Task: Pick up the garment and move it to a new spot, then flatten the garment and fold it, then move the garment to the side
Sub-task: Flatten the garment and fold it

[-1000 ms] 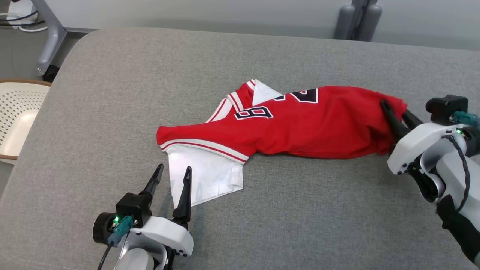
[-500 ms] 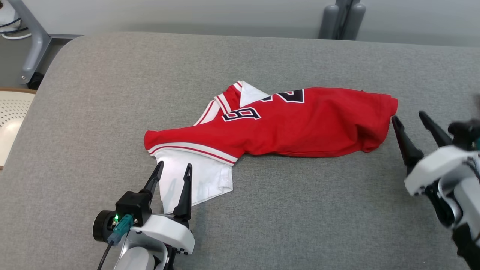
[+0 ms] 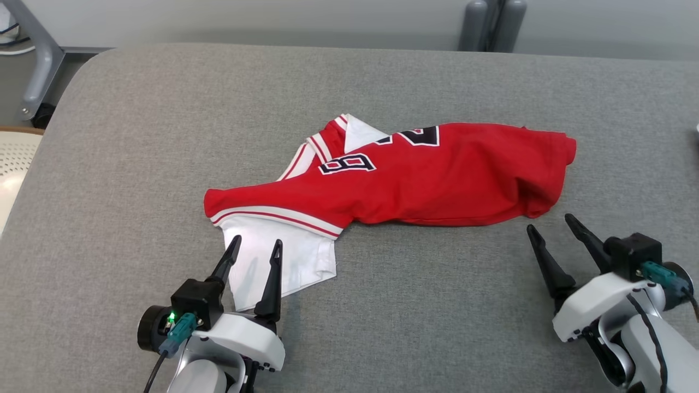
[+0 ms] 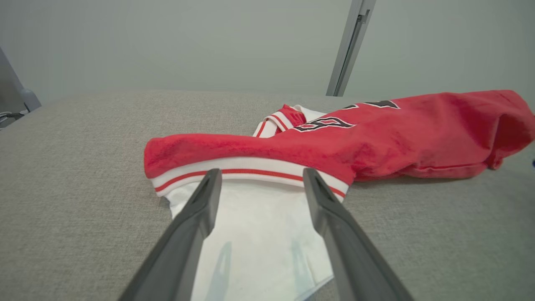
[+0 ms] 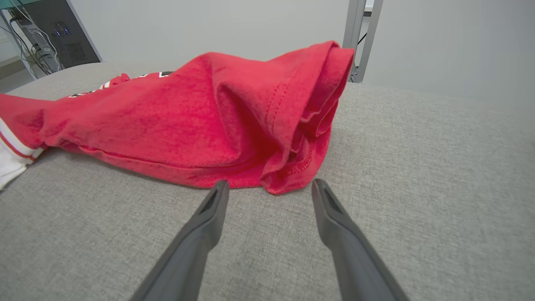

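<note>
The garment [image 3: 415, 180] is a red jersey with white trim, dark numbers and a white part at its near left end; it lies crumpled across the grey padded table [image 3: 382, 82]. My left gripper [image 3: 258, 244] is open, its fingers over the white part [image 4: 259, 234], nothing held. My right gripper [image 3: 550, 225] is open just short of the garment's right end [image 5: 292, 167], apart from the cloth.
A cream perforated basket [image 3: 13, 164] stands off the table's left edge. Grey metal posts [image 3: 491, 24] rise behind the far edge, and a slanted frame leg [image 3: 38, 60] stands at the far left. Bare grey padding [image 3: 437, 327] spreads between the two grippers.
My right gripper let go of the garment's right end, opened and drew back toward me. The garment's end dropped onto the table. The camera shifted slightly. The left gripper stayed put.
</note>
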`<state>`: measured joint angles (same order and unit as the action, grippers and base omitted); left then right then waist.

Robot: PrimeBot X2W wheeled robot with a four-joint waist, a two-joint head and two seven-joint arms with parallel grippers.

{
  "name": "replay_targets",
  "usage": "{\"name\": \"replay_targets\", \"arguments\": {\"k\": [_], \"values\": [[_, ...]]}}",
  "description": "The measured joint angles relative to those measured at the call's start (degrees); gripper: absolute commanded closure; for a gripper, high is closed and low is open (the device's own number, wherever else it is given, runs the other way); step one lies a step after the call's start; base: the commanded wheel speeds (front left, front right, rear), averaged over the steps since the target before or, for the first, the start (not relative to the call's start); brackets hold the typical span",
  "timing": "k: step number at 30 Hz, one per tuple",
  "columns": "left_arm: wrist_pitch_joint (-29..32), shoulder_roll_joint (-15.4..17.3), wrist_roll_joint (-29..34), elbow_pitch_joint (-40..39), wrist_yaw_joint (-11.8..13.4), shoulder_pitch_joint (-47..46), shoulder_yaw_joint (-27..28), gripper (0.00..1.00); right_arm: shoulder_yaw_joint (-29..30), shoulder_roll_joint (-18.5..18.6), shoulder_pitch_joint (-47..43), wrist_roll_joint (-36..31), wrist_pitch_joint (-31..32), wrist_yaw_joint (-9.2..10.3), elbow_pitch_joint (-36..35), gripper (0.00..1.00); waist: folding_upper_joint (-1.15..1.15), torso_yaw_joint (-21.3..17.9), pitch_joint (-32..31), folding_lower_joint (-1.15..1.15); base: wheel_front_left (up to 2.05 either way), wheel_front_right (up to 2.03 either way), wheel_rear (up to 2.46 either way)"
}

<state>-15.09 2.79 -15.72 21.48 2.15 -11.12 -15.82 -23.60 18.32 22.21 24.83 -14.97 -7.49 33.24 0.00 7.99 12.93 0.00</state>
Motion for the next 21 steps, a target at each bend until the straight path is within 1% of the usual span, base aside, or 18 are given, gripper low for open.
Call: {"name": "replay_targets", "arguments": {"k": [7,8,10,12,13,14,17,21], "values": [[0.00,0.01,-0.01,0.25,-0.02,-0.74,-0.23,0.00,-0.65,-0.94,5.24,1.13,0.00,0.00,8.47,0.00,0.00,2.37,0.90,0.00,0.00,0.00,0.00],[0.00,0.02,-0.01,0.29,0.01,-0.76,-0.14,0.00,-0.68,-1.13,5.94,1.21,-0.01,0.00,9.04,0.09,0.00,2.69,1.07,0.00,0.00,0.00,0.00],[0.00,0.04,-0.01,0.30,0.02,-0.76,0.04,0.00,-0.88,-1.62,7.14,1.19,-0.01,0.00,10.22,0.54,0.00,3.22,1.42,0.00,0.00,0.00,0.00],[0.00,0.03,-0.01,0.29,0.02,-0.76,0.09,0.00,-1.07,-1.88,7.64,1.25,-0.01,0.00,11.12,0.77,0.00,3.56,1.66,0.00,0.00,0.00,0.00],[0.00,0.02,-0.01,0.29,0.02,-0.76,0.09,0.00,-1.15,-1.83,7.85,1.14,-0.01,0.00,11.69,0.96,0.00,3.68,1.70,0.00,0.00,0.00,0.00],[0.00,0.04,-0.01,0.29,0.02,-0.76,0.10,0.00,-1.12,-1.75,7.93,0.91,-0.01,0.00,12.01,1.00,0.00,3.74,1.70,0.00,0.00,0.00,0.00],[0.00,0.04,-0.01,0.21,0.43,-0.72,0.25,0.00,-1.08,-1.72,7.89,0.89,0.00,0.00,11.69,1.00,0.00,3.52,1.48,0.00,0.00,0.00,0.00],[0.00,0.02,0.01,0.16,0.44,-0.16,0.37,0.00,-0.93,-1.16,5.70,1.44,-0.01,0.00,7.82,1.00,0.00,2.43,0.84,0.00,0.00,0.00,0.00]]}}
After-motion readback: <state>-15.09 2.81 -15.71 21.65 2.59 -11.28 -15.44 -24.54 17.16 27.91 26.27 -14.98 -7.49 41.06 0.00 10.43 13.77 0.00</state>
